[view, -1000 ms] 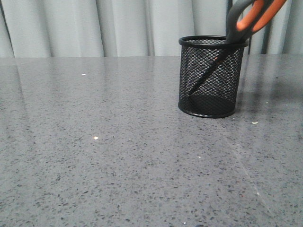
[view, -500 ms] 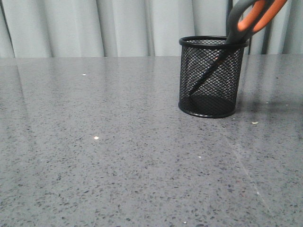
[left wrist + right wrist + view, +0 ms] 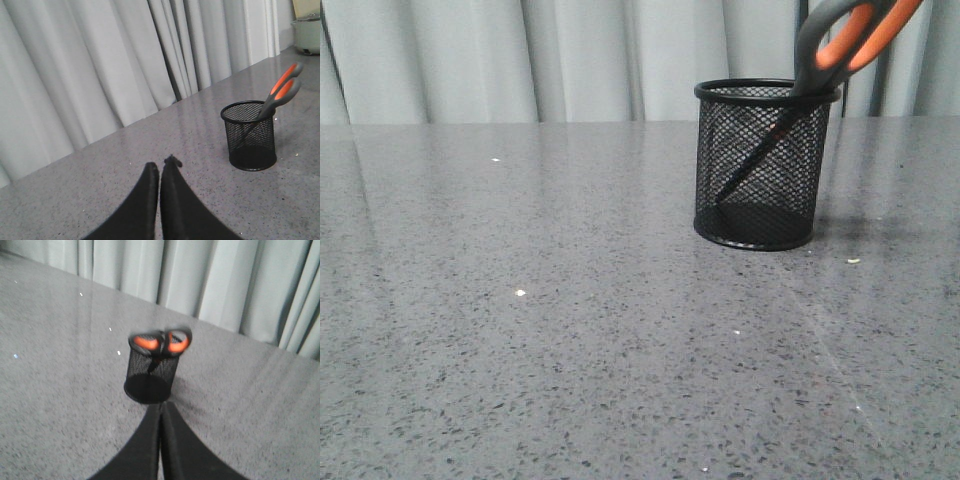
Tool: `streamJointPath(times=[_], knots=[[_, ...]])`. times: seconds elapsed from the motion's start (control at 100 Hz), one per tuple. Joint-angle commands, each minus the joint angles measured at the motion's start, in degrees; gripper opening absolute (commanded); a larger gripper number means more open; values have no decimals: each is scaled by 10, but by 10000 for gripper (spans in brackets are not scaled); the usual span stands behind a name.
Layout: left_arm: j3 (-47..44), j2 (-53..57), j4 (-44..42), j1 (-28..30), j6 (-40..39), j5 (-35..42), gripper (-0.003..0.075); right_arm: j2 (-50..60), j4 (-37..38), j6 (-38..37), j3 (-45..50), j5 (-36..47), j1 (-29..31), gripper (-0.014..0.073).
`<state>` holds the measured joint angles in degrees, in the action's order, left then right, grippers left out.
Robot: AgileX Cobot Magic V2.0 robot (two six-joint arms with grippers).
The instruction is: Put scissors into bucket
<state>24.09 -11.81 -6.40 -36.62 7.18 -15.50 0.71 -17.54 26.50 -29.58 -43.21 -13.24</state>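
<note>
The scissors are in the bucket. Their dark blades go down inside the black mesh, and the tips sit near the bottom of the cup. The grey and orange handles stick out over the rim and lean to one side, so the scissors stand tilted, not straight up. The bucket stands upright on the grey speckled table, with pale curtains behind it. The left gripper is pressed closed with nothing in it; its two black fingers touch along their length. From the left gripper, the bucket is ahead and off to the side, well apart from the fingertips, and the scissors lean away from it. The right gripper is also pressed closed and holds nothing. The bucket is straight ahead of the right gripper, well past its fingertips, and does not seem to touch them. In that blurry view the two orange loops of the scissors rest across the top of the cup, above and in front of the fingertips.
</note>
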Motion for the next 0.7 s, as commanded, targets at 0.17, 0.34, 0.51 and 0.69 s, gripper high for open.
streamJointPath(times=[0.17,0.34,0.51,0.69], knots=[[-10,-7,5,-1,-6,93,-19,-21,-10,-4,7,102,2,-45],[-10,-7,5,-1,-6,95,-19,-21,-10,-4,7,102,2,-45],[-10,-7,5,-1,-6,95,-20,-21,-10,-4,7,102,2,-45],[-10,-7,5,-1,-6,95,-19,-21,-10,-4,7,102,2,-45]])
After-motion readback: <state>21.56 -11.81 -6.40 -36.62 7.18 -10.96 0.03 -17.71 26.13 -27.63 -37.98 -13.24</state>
